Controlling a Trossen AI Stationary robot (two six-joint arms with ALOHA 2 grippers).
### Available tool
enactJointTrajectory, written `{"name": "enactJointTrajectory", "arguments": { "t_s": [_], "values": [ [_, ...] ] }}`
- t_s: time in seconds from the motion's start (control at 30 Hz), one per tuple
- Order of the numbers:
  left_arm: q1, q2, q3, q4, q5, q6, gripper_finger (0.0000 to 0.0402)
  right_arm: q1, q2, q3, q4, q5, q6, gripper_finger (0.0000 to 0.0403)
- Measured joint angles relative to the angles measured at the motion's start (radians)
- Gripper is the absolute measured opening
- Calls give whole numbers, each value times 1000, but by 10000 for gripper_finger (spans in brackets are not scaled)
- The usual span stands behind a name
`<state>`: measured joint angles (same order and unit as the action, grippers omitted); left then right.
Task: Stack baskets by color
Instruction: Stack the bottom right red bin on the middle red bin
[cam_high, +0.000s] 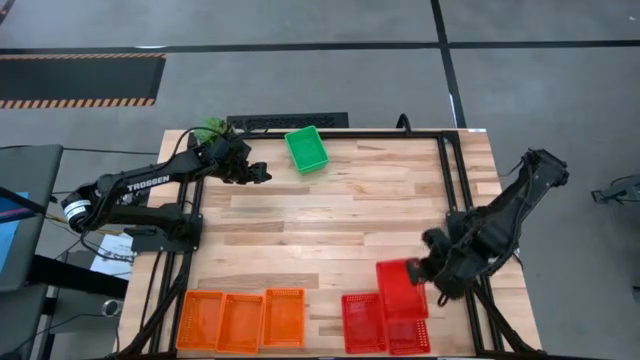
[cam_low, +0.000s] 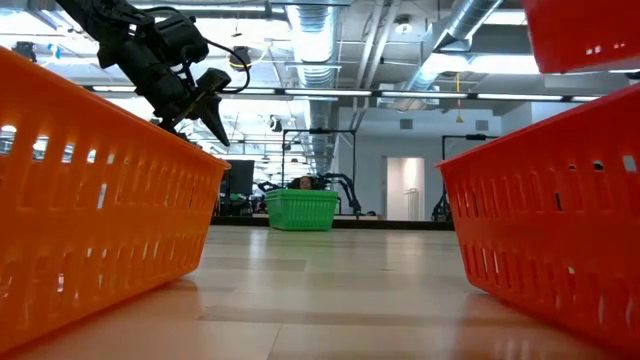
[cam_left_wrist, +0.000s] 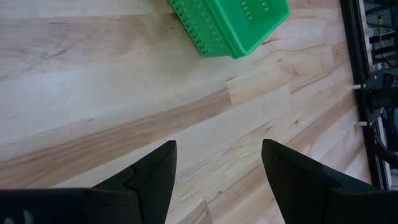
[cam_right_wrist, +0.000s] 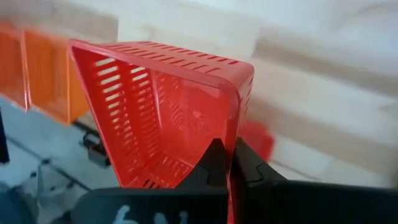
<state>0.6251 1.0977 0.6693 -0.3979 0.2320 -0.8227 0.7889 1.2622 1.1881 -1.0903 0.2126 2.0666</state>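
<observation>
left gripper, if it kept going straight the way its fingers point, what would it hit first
Probably bare wood. The open left gripper angles down at the table, with empty planks between its fingers. The green basket lies farther along and a little off to one side, so it would likely come second; depth is hard to judge.

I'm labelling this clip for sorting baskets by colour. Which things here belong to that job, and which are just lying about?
Part of the job:
- green basket
- three orange baskets
- red baskets on the table
- red basket gripped by the right gripper
- left gripper, jaws open

Lying about:
- green plant
- papers
</observation>
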Motion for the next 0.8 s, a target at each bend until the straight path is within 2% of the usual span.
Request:
{"name": "enactJointTrajectory", "arguments": {
  "t_s": [0.13, 0.27, 0.43, 0.8],
  "values": [
    [0, 0, 0, -3, 11, 0, 224, 52, 59, 0, 83, 5, 12, 1],
    [0, 0, 0, -3, 17, 0, 224, 124, 98, 0, 111, 7, 92, 1],
    [0, 0, 0, -3, 15, 3, 224, 207, 119, -26, 148, 74, 197, 1],
    [0, 0, 0, -3, -1, -7, 224, 249, 118, -149, 297, 102, 200, 1]
  ]
}}
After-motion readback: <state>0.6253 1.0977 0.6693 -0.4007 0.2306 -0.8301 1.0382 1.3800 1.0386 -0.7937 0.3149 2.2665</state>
